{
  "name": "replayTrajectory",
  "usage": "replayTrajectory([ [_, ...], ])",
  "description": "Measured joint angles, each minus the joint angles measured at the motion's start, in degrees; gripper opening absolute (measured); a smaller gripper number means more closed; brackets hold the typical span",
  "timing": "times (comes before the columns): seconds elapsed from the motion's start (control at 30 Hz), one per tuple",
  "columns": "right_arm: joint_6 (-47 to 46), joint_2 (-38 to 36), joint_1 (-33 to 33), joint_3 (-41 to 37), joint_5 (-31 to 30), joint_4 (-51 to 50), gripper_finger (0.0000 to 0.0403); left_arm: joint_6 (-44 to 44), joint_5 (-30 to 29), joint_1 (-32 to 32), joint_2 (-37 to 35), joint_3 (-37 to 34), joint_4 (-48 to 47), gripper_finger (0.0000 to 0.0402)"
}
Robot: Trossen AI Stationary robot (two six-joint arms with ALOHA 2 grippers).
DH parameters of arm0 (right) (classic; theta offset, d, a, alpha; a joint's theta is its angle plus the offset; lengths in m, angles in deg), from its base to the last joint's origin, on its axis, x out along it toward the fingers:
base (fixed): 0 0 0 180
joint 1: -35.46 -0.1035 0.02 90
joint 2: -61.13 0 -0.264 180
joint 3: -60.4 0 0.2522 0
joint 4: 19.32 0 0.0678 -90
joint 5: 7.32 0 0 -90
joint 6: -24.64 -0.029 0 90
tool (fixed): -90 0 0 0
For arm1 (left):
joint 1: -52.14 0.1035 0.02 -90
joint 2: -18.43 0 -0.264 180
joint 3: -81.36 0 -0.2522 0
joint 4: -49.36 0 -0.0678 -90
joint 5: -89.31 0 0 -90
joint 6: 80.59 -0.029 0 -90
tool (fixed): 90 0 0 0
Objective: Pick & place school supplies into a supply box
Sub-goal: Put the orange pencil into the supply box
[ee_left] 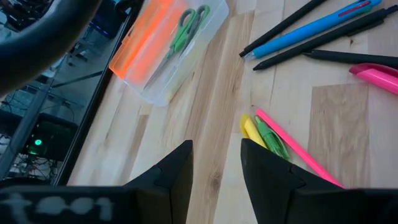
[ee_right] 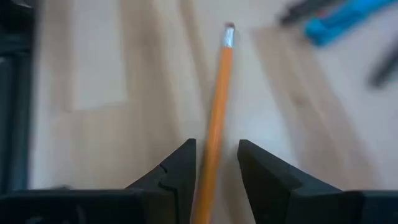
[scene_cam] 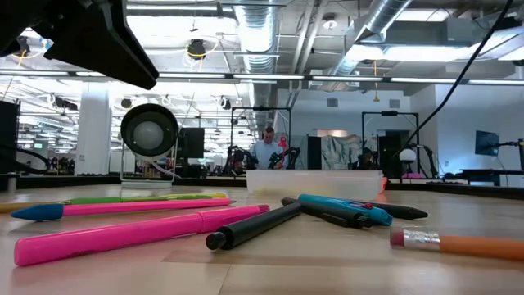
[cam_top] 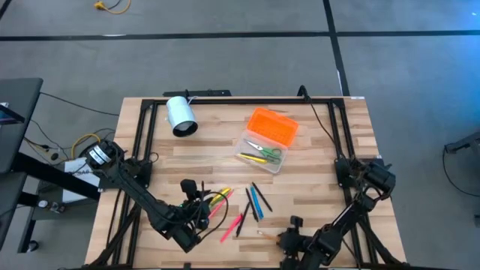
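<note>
Pink and fat in the low view, a pink pen [scene_cam: 139,233] lies closest across the wooden table [cam_top: 315,161], with a black pen [scene_cam: 254,225] angled against its tip, a blue pen [scene_cam: 348,209] behind that, and the eraser end of an orange pencil [scene_cam: 458,243] off to one side. From above, these are part of a loose scatter of school supplies along the table's near edge: yellow and pink pens [cam_top: 219,199], and a dark and blue cluster [cam_top: 256,202] just beside them.

Above them is the left gripper [cam_top: 196,217], high over the yellow, green and pink pens; its own camera shows the yellow marker [ee_left: 252,129] and a green one [ee_left: 268,137] lying just off one finger. Its jaws stand partly apart with bare wood between them, gripping nothing.

At the near right edge, the right gripper [ee_right: 214,171] is set over the orange pencil, which runs straight through the gap between its two fingers. The fingers sit narrow on either side of the shaft, but whether they actually press it I cannot tell.

Farther back, well apart from the scatter, the supply box [cam_top: 261,154] lies open, its orange lid [cam_top: 274,126] folded away, with green-handled scissors [cam_top: 268,152] inside the clear base. A white cylinder [cam_top: 180,115] lies on its side near the far left corner.
</note>
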Motion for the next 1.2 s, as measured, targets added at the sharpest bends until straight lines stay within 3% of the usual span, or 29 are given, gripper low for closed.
replayTrajectory([
  [0.33,-4.7,-1.9,0.9,-0.2,4.9,-9.4,0.0112,-0.1,0.0,-0.4,0.0,0.0,0.0,0.0127],
  [0.47,-3.6,-2.5,2.7,-0.2,10.1,-9.9,0.0081,-0.3,-0.1,-0.4,0.0,0.0,-0.4,0.0127],
  [0.7,0.6,-3.1,5.3,0.0,14.0,-10.4,0.001,-0.3,-0.1,-0.4,0.0,0.0,-0.7,0.0127],
  [1.2,-0.8,-6.1,5.9,-0.3,20.5,-20.8,0.0004,-0.2,-0.1,-0.4,0.0,0.0,-2.1,0.0127],
])
